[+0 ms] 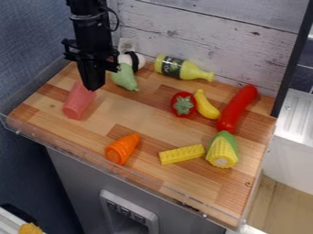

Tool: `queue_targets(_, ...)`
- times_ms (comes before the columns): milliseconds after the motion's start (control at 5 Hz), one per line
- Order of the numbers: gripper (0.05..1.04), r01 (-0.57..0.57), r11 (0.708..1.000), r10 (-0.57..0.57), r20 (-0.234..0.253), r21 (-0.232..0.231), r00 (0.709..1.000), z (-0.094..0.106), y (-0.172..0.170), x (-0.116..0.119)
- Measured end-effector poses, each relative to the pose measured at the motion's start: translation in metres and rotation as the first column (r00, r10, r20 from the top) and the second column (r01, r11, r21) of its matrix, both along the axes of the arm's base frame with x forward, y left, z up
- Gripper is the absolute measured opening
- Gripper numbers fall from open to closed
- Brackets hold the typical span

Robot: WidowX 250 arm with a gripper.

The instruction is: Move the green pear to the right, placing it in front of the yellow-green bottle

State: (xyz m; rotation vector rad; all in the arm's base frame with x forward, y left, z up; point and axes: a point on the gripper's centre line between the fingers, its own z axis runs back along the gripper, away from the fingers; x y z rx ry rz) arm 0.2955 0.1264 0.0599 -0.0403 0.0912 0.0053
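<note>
White boards (207,29) stood behind the wooden top (153,116). The black gripper (94,86) hid a bit of the pink toy (78,102). I couldn't tell if it was gripping. Long and round, the pink toy lay near a green toy (125,77).

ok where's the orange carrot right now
In the camera view, the carrot lies lower left of centre, with the yellow bar to its right.
</note>
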Motion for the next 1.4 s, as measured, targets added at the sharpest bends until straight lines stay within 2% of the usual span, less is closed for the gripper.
queue_targets(200, 0.227, -0.129, 0.992, 0.129, -0.001, 0.009, 0.992, -0.002, -0.003, 0.012)
queue_targets(400, 0.474, -0.296, 0.955, 0.296, 0.001, 0.024, 0.955, -0.004, -0.004, 0.035)
queue_targets(600, 0.767, -0.432, 0.901, 0.432, -0.003, 0.035, 0.902, -0.007, 0.001, 0.054)
queue_targets(800, 0.984, -0.471, 0.881, 0.472, -0.007, 0.037, 0.882, -0.008, 0.002, 0.073)
queue_targets(1000, 0.999, -0.415, 0.909, 0.416, -0.013, 0.037, 0.909, -0.006, -0.008, 0.086)
queue_targets(1200, 0.999, -0.3, 0.953, 0.301, -0.011, 0.028, 0.954, 0.0, -0.018, 0.093)
queue_targets(1400, 0.999, -0.195, 0.98, 0.195, 0.012, 0.025, 0.981, -0.003, -0.024, 0.097)
